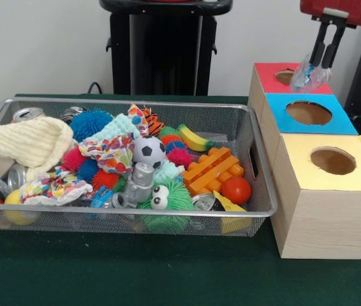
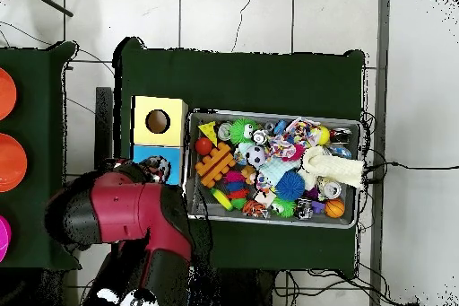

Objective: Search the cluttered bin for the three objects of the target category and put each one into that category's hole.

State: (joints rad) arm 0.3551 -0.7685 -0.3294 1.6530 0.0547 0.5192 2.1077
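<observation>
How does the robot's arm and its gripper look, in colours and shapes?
The arm is bulky and rounded, with dark red shells and black joints; a white marking shows on its black lower part. In the front view the gripper has a red body with a pale block beneath it and two thin, straight black fingers. No loose cables show on it.

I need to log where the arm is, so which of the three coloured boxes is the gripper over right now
The blue-topped box, in the middle. The gripper hangs over its hole holding a crumpled clear plastic bottle; the red-topped box and yellow-topped box stand on either side.
</observation>
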